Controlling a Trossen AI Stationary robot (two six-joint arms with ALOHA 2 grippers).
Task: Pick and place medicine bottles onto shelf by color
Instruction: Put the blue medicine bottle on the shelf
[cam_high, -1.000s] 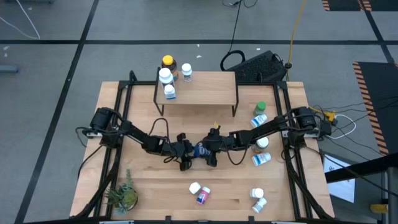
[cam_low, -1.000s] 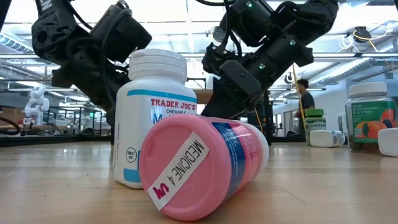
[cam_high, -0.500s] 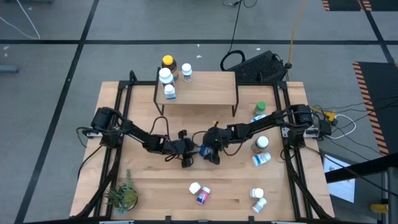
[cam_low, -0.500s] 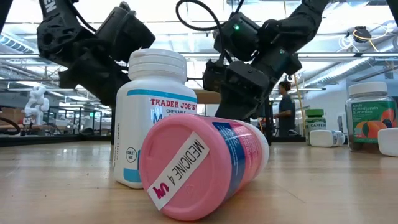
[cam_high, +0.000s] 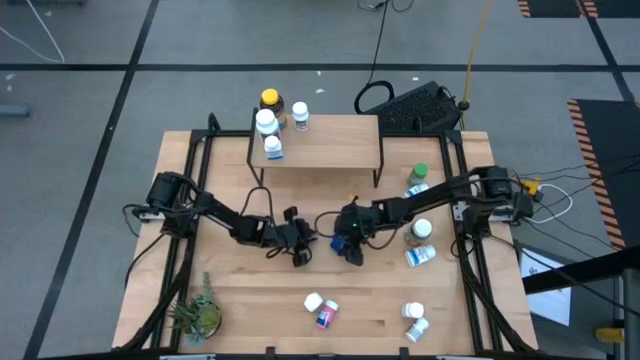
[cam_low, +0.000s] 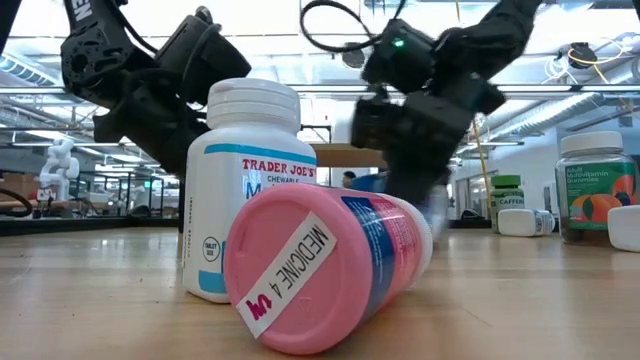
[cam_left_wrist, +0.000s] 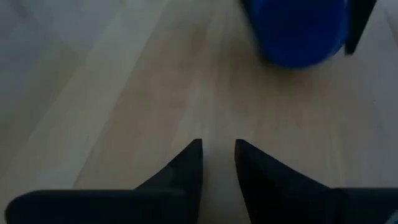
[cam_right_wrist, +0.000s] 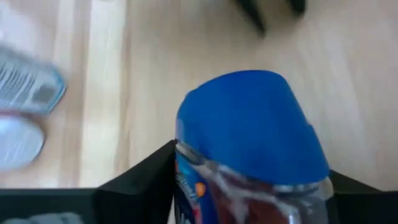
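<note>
Blue is the colour that matters here: the blue bottle (cam_right_wrist: 249, 134) sits clamped between the dark fingers of the right gripper (cam_high: 345, 240), its cap filling the right wrist view. Half a second ago that gripper was close against the left one at the table's middle; it has since drawn away toward its own side, carrying the bottle with it. The left gripper (cam_high: 298, 243) stays near the centre, empty, its fingers (cam_left_wrist: 186, 165) close together with only a slim gap over bare wood; the bottle shows beyond them in the left wrist view. This looks like a hand-over just completed, so the bottle's next stop is probably the shelf (cam_high: 340, 140) at the table's far edge.

Two white bottles (cam_high: 268, 135) and another white bottle (cam_high: 300, 116) already stand at the shelf's left end, with an amber yellow-capped bottle (cam_high: 270, 100) at its back corner. Others wait on the table: a white-capped pink bottle (cam_low: 320, 270) lying on its side near the front, and a green-capped one (cam_high: 418, 174) on the right.
</note>
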